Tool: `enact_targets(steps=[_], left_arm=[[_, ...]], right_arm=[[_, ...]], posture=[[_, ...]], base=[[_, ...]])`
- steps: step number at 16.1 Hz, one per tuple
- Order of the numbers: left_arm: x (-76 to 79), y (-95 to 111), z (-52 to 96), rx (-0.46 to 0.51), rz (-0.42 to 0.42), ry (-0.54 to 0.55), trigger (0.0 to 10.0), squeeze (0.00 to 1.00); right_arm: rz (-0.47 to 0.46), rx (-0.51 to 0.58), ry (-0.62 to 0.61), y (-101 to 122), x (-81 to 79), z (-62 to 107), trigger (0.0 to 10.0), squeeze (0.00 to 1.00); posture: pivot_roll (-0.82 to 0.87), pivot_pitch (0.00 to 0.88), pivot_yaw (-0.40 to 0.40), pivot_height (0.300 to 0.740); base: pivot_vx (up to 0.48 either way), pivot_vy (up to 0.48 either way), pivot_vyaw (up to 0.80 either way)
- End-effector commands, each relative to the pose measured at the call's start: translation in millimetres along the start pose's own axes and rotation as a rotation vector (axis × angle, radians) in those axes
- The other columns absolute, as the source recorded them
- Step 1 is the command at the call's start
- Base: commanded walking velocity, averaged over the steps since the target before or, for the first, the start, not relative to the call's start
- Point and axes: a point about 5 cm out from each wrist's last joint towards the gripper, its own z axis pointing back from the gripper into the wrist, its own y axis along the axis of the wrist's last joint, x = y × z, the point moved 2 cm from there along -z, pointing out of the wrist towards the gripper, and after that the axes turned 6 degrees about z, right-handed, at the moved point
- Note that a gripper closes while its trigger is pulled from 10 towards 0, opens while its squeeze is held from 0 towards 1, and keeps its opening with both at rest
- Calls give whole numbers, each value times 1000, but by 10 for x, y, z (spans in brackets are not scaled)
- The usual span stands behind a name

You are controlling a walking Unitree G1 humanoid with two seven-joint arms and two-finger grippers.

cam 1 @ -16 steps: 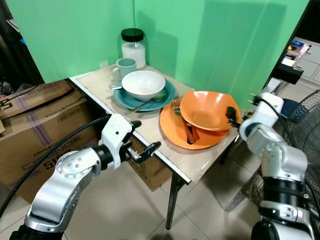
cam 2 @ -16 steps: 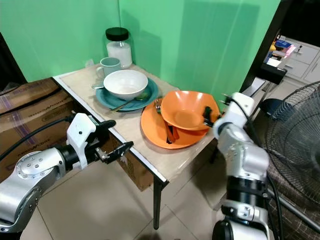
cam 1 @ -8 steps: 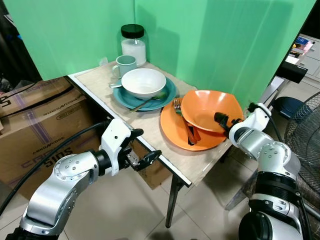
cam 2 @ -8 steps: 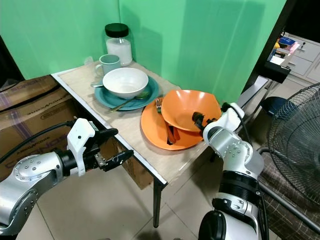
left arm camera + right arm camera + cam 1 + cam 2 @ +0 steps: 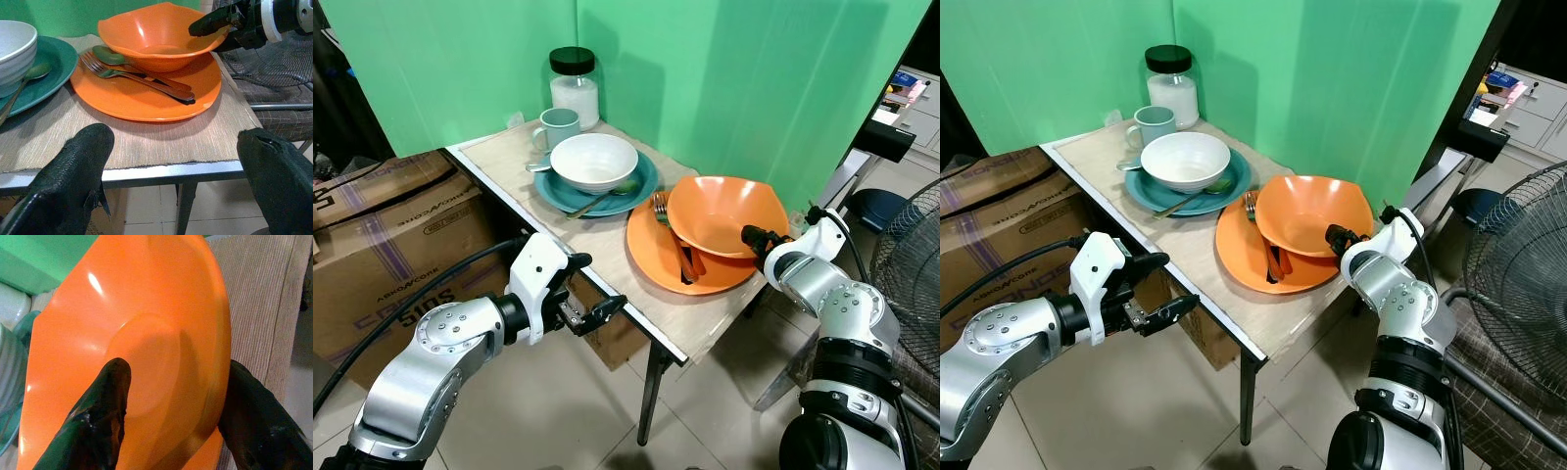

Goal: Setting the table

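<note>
Bench point(image 5: 607, 266) w/ woven mat, against green backdrop. Count: 2 plates, 2 bowls, 1 mug, 1 jar, plus cutlery. Orange plate point(image 5: 658, 266) at the near right end, orange bowl point(image 5: 720, 213) sitting tilted on it, its base propped on the cutlery. Under the bowl: 1 fork point(image 5: 105, 66) and 1 green-headed spoon point(image 5: 111, 55), handles lying on the orange plate; handle ends in plain view in front of the bowl. Teal plate point(image 5: 644, 182) further back w/ white bowl point(image 5: 594, 161) on it and 1 more spoon point(image 5: 597, 203) leaning on its rim. Teal mug point(image 5: 555, 127) and black-lidded jar point(image 5: 575, 88) at the far corner, jar contents white. Right claw point(image 5: 754, 237) at the orange bowl's right rim: one finger inside the bowl, the other outside under the rim, straddling the wall; can't tell if it's actually pinching. Left claw point(image 5: 589, 315) spread wide, nothing in it, held off the bench's front edge, pointing toward the orange plate. Cardboard boxes point(image 5: 401, 225) left of the bench, partly cut off. Fan point(image 5: 913, 235) at right, cropped.
</note>
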Motion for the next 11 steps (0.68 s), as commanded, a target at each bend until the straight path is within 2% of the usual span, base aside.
enact_targets(steps=[1, 11], left_arm=[[26, 54, 1, 8, -21, -11, 10000, 0], [46, 27, 11, -7, -29, -20, 10000, 0]], right_arm=[[-5, 2, 11, 22, -67, -11, 0, 0], [-9, 5, 10, -8, -72, -18, 0, 0]], posture=[[52, 0, -34, 740], [55, 0, -47, 740]], base=[[0, 0, 0], [0, 0, 0]])
